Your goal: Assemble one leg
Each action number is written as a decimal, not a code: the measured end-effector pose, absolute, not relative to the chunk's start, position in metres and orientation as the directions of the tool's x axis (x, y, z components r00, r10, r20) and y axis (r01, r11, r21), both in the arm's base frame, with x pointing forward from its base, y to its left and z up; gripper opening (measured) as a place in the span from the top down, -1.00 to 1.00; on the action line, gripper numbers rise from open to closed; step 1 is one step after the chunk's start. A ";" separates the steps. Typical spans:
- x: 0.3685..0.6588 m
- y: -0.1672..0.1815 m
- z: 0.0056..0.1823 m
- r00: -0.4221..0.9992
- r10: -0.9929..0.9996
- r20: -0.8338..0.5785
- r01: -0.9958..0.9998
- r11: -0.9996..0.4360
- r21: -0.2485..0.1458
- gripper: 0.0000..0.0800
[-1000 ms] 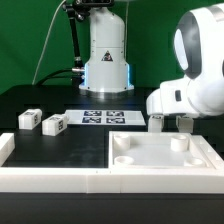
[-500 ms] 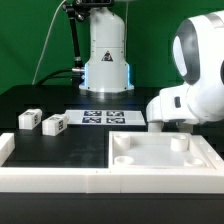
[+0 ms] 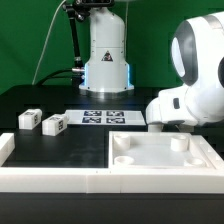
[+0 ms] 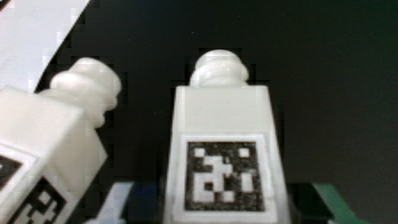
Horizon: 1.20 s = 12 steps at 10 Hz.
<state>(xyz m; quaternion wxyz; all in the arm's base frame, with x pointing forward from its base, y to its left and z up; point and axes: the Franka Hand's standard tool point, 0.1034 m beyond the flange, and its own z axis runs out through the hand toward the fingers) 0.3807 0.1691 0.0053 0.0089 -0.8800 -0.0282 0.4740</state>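
Note:
In the wrist view a leg (image 4: 222,130), a white block with a knob end and a black-and-white tag, stands between my fingers. A second leg (image 4: 50,125) lies close beside it. My gripper (image 4: 228,205) is open, one finger on each side of the leg with dark gaps between. In the exterior view my gripper (image 3: 166,124) is low on the table just behind the big white panel (image 3: 160,160), and the lower ends of these two legs show there. Two more legs (image 3: 29,119) (image 3: 54,123) lie at the exterior view's left.
The marker board (image 3: 103,117) lies in the middle of the table, before the arm's base (image 3: 105,65). A white rail (image 3: 50,178) runs along the front and turns up at the exterior view's left. A white edge (image 4: 36,40) shows beside the legs.
My gripper has come down towards the table; its fingers now sit low behind the panel. The legs at the left have not moved.

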 end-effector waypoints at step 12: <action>0.396 0.161 0.069 0.552 0.082 -0.830 0.060 -0.996 -0.059 0.27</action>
